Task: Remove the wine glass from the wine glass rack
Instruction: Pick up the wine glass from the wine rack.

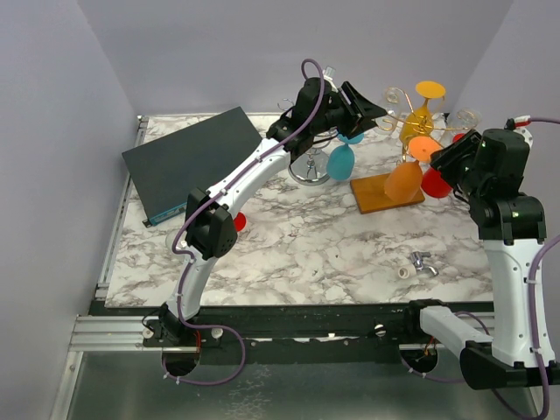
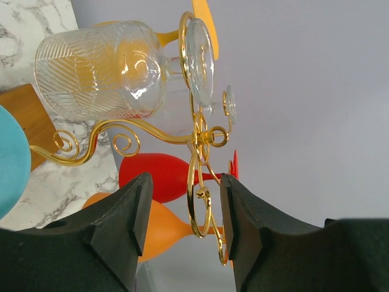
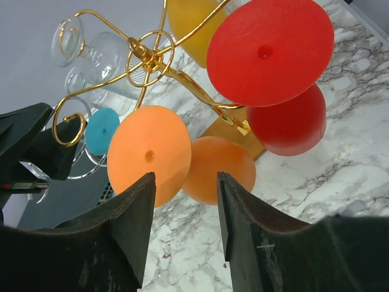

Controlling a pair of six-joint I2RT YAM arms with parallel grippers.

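Marbled tabletop [image 1: 297, 254], gold wine glass rack [image 2: 197, 137] far right, glasses hanging by their feet. Right jaws, released, face the orange wine glass [image 3: 149, 155]; left jaws, also released, face the rack, perhaps to steady it.

From above, the left arm [image 1: 254, 166] hides part of the silver rack [image 1: 404, 107]. The teal glass [image 2: 11, 161] runs off the left wrist view's edge, and the pale bits [image 1: 416, 262] on the marble table [image 1: 306, 254] are too small to name.
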